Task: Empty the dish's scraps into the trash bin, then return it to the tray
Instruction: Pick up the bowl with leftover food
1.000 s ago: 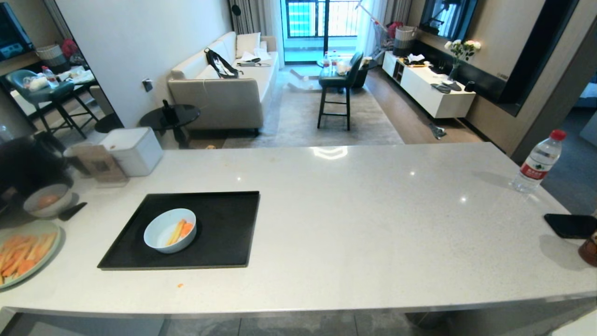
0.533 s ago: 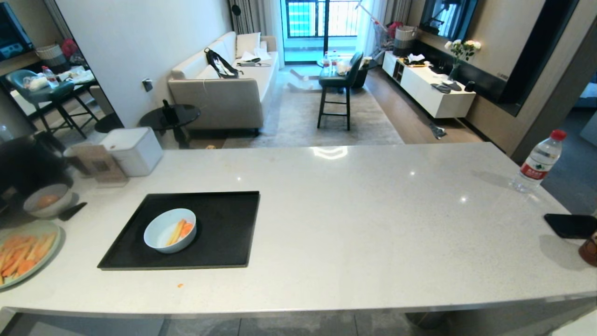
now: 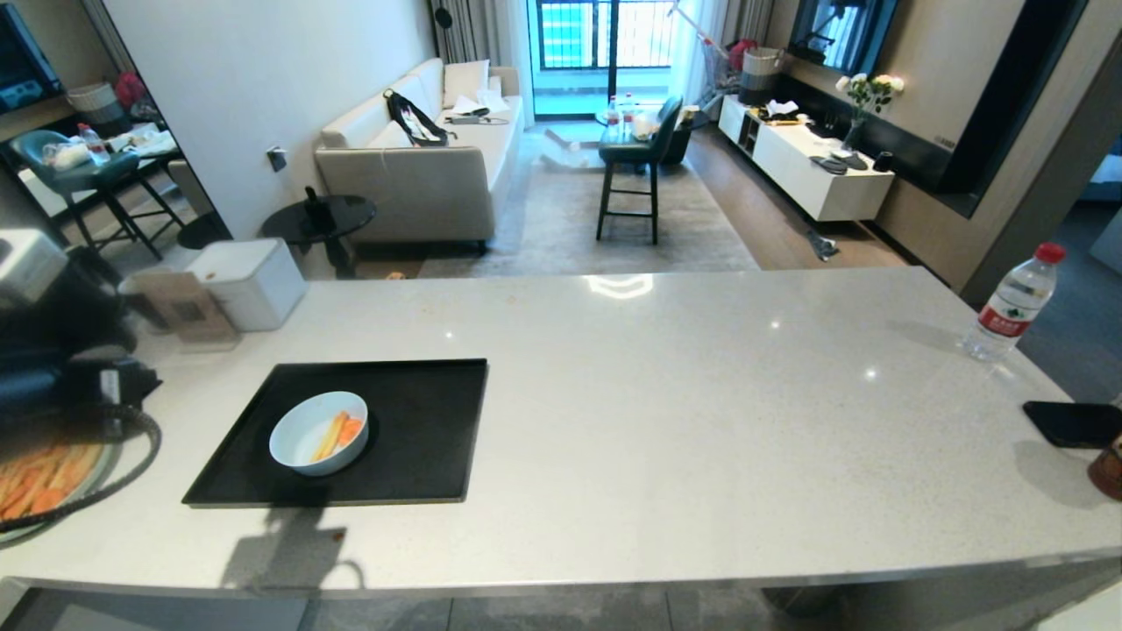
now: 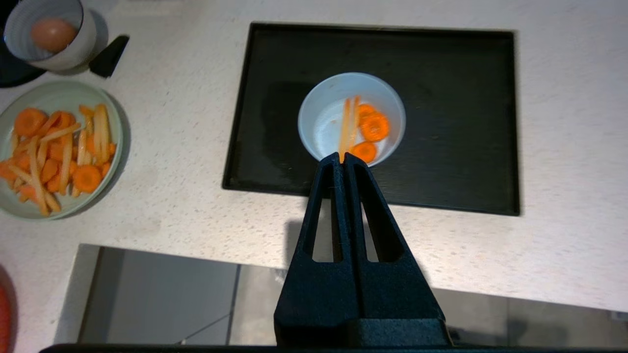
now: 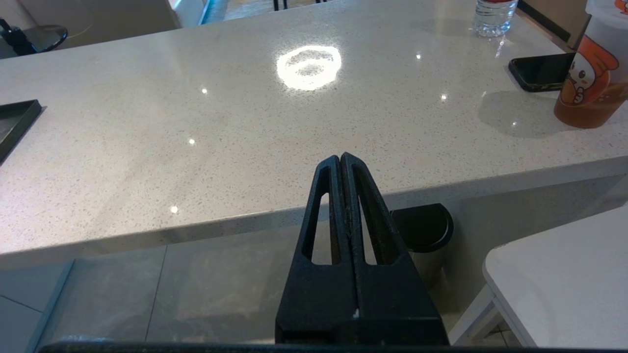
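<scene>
One dish (image 4: pixel 351 117), pale and deep, stands on one black tray (image 4: pixel 441 73), a little toward the tray's left half; the tray lies on the left part of the surface (image 3: pixel 701 421), near its front edge.

Scraps (image 4: pixel 365 130) in the dish: you can count three carrot rounds and about two thin yellowish sticks, all lying against the bowl's right wall.

One left gripper (image 4: pixel 343 156) hangs above the front edge of the surface, pointing down at the dish's near rim; its jaws are pressed together and grip nothing. One right gripper (image 5: pixel 340 156) sits low in front of the surface's right part, jaws likewise shut and empty.

The metal trash bin: one in view, below the front edge of the surface.

Step in hand, as you may judge it: the reach for the dish, with nothing yet lifted or emptied. Your next move calls for parting the left jaws, lowering them over the near rim and closing on the wall, level enough that no scrap spills.

Other items, one each: green plate (image 4: pixel 59 147) heaped with carrot strips at the surface's left edge, grey bowl (image 4: pixel 49 34) behind it, water bottle (image 3: pixel 1012 302), dark phone (image 3: pixel 1074 422) and printed cup (image 5: pixel 591 73) at the right edge, and a stray orange crumb (image 3: pixel 338 535) before the tray.
</scene>
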Motion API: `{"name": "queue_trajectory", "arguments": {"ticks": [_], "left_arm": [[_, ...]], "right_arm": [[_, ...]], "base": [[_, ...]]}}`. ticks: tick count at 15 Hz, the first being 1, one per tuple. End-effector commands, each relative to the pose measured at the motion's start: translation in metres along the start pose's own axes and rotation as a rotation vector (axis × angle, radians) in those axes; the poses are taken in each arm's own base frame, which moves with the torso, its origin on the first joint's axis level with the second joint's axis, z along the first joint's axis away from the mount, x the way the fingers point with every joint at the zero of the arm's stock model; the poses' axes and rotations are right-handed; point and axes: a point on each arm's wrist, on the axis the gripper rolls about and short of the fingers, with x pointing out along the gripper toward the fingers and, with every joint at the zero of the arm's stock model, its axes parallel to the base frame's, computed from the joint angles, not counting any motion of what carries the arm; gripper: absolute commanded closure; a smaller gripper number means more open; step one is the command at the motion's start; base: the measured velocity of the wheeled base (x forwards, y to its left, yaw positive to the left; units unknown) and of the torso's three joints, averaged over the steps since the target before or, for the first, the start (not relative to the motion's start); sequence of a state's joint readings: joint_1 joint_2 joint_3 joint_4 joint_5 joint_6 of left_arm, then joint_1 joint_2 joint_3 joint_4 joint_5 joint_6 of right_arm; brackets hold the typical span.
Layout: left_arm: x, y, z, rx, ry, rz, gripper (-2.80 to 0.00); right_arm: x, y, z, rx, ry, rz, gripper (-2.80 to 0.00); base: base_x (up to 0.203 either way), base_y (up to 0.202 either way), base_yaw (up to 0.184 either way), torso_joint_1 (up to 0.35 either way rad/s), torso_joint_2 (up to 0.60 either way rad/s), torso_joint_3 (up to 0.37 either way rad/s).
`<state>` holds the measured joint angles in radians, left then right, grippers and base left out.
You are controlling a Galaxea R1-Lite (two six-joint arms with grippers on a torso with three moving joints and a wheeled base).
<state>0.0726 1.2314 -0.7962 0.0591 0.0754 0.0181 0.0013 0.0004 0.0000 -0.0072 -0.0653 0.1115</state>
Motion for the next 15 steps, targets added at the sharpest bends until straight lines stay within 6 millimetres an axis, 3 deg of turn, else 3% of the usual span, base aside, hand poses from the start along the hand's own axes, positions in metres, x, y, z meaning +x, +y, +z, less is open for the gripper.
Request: {"name": "queue_trajectory", "arguments": {"ticks": [1,4,7,8,15], "left_arm": [[0.054,0.011,0.001,0.014,0.145,0.051,0.0],[0.088,0.024,0.016,0.015,0.167,0.089,0.0],[0.113,0.027,0.018,0.015,0.2,0.088,0.0],[0.121,0.027,0.015,0.015,0.22,0.086,-2.8],[0.173,0.027,-0.002,0.08,0.333,0.062,-2.8]], "right_arm": [[0.0,0.0,0.0,0.001,-0.001,0.0,0.0],[0.0,0.0,0.0,0.001,-0.001,0.0,0.0],[0.0,0.0,0.0,0.001,-0.001,0.0,0.0],[0.0,0.0,0.0,0.001,-0.001,0.0,0.0],[0.0,0.0,0.0,0.001,-0.001,0.0,0.0]], "base": [[0.0,0.0,0.0,0.0,0.0,0.0],[0.0,0.0,0.0,0.0,0.0,0.0],[0.0,0.0,0.0,0.0,0.0,0.0],[0.0,0.0,0.0,0.0,0.0,0.0],[0.0,0.0,0.0,0.0,0.0,0.0]]}}
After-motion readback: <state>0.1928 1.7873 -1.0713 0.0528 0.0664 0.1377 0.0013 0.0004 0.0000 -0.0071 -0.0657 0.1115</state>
